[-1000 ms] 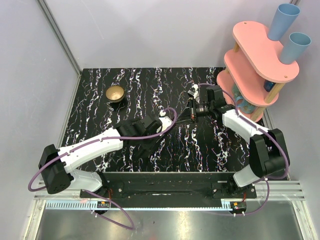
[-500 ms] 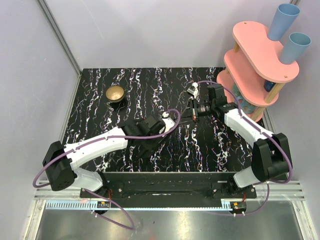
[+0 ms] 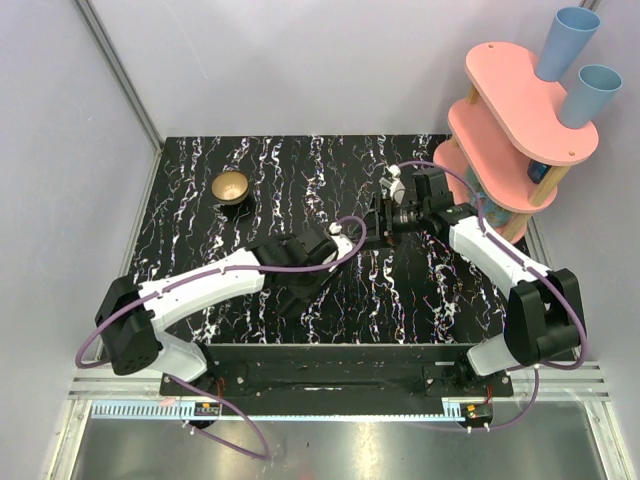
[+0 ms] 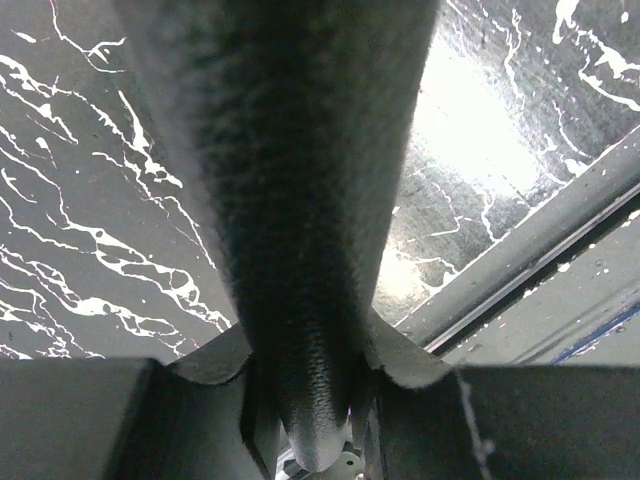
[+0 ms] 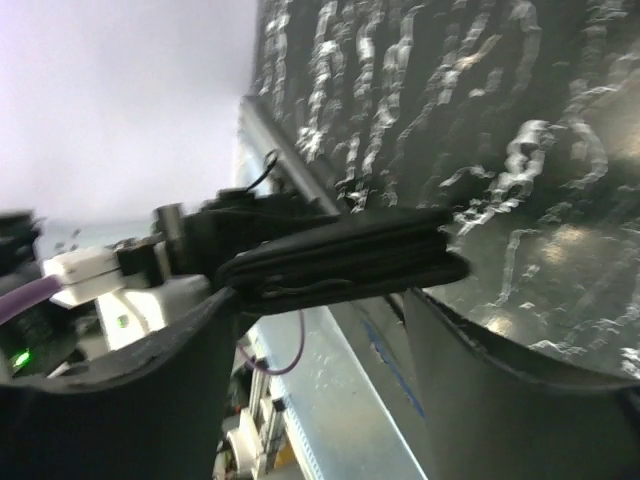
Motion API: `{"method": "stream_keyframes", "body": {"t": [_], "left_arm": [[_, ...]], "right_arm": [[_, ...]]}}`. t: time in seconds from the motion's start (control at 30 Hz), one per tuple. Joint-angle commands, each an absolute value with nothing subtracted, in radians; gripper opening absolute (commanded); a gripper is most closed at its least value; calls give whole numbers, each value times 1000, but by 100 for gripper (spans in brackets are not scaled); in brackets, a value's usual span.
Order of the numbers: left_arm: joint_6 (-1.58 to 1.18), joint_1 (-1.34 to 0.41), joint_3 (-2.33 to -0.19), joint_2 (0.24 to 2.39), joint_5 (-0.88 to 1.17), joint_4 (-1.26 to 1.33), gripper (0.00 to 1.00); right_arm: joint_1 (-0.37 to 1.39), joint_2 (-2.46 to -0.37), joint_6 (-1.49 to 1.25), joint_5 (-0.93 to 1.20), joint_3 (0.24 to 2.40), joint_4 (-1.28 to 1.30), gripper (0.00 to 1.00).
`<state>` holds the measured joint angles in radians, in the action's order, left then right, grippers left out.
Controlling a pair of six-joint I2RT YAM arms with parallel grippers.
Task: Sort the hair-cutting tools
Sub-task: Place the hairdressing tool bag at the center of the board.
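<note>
My left gripper [image 3: 300, 272] [image 4: 305, 350] is shut on a black folded case [image 4: 300, 190], which fills most of the left wrist view and hangs over the marbled table [image 3: 260, 165]. In the right wrist view the same case [image 5: 350, 262] lies level just beyond my right gripper [image 5: 320, 300], gripped at its left end by the other arm. My right gripper [image 3: 374, 228] stands open at the table's middle right, with nothing between its fingers. The hair-cutting tools are hidden in all three views.
A small brass bowl [image 3: 231, 187] sits at the back left. A pink three-tier shelf [image 3: 510, 130] with two blue cups [image 3: 565, 40] stands at the back right, close behind the right arm. A metal rail [image 4: 530, 250] runs along the near table edge.
My right gripper has opened, and the slim thing it held no longer shows. The left arm has carried the case a little to the right, closer to the right gripper.
</note>
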<state>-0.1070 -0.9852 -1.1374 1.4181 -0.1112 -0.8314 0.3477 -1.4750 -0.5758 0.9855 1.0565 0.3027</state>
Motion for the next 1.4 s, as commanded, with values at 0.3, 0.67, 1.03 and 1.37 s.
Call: {"method": "stream_keyframes", "body": {"t": [0.3, 0.67, 1.03, 1.37], "left_arm": [[-299, -753, -1384, 1623, 308, -588, 0], [-357, -675, -1506, 1937, 358, -569, 46], [-311, -629, -1414, 1849, 71, -624, 99], [-328, -630, -1218, 1424, -149, -624, 99]], "right_arm": [[278, -1519, -462, 256, 1266, 672, 84], [270, -1517, -440, 246, 1247, 693, 85], [258, -1476, -445, 143, 1230, 713, 88], [259, -1364, -457, 6, 1209, 674, 89]]}}
